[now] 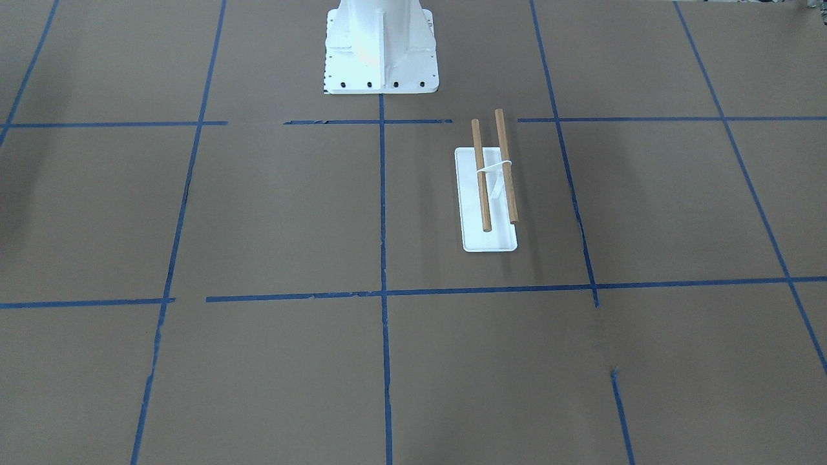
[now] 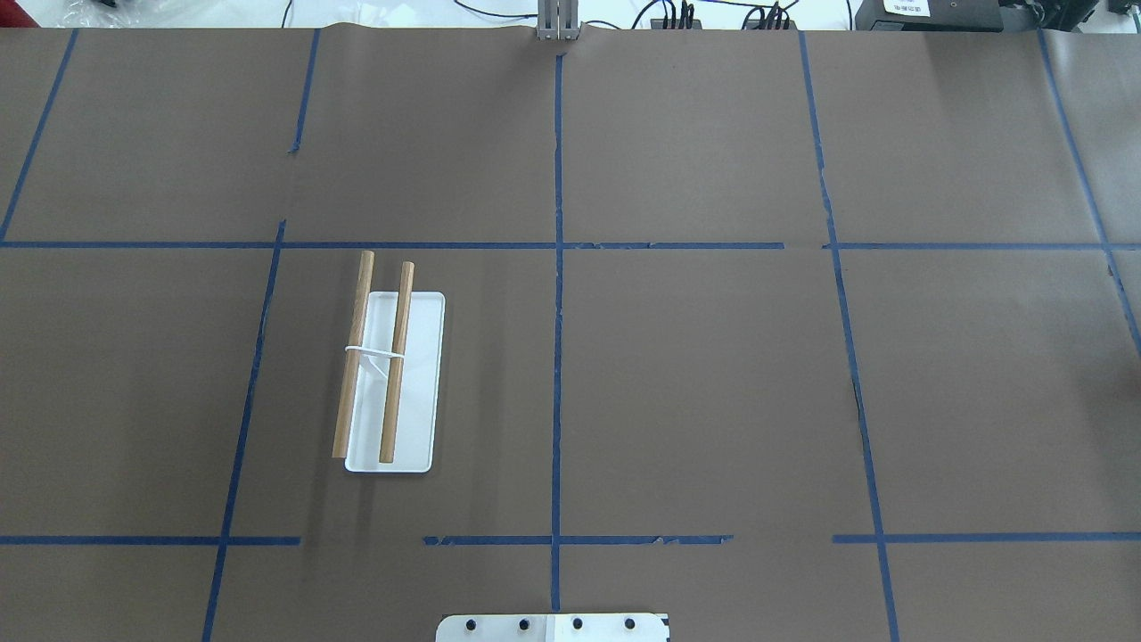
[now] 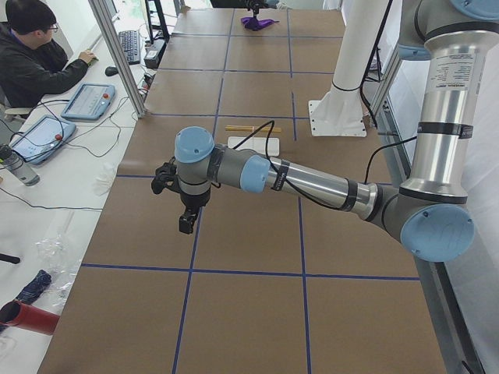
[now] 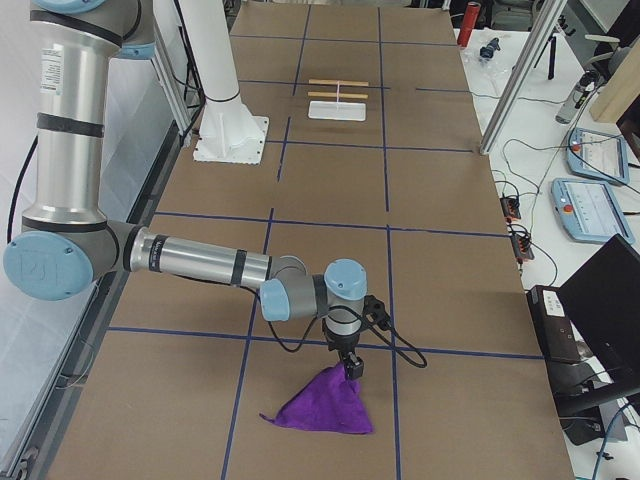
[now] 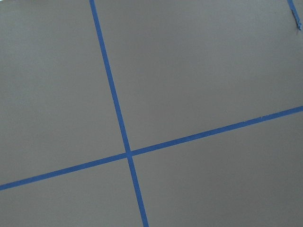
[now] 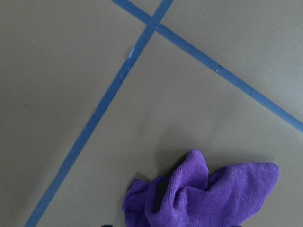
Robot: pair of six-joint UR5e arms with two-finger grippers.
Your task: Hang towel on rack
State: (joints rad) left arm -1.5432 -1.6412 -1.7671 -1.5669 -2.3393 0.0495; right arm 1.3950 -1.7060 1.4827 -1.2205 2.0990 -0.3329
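Observation:
The rack [image 1: 482, 181] stands on the brown table, its two wooden dowels lying parallel over a white base [image 2: 419, 374]; it also shows in the right exterior view [image 4: 338, 95]. The purple towel [image 4: 325, 408] lies far from it at the table's right end, crumpled. My right gripper [image 4: 352, 368] is above the towel; it is still open. The right wrist view shows the bunched towel [image 6: 208, 194] without fingers. My left gripper [image 3: 187, 222] hangs above bare table at the left end; I cannot tell its state.
The white bolted pedestal [image 1: 381, 45] stands mid-table at the robot's side. Blue tape lines grid the table. An operator [image 3: 31, 54] sits at a side desk with pendants. A metal post [image 4: 520, 70] and a red bottle [image 4: 472, 17] are at the far edge.

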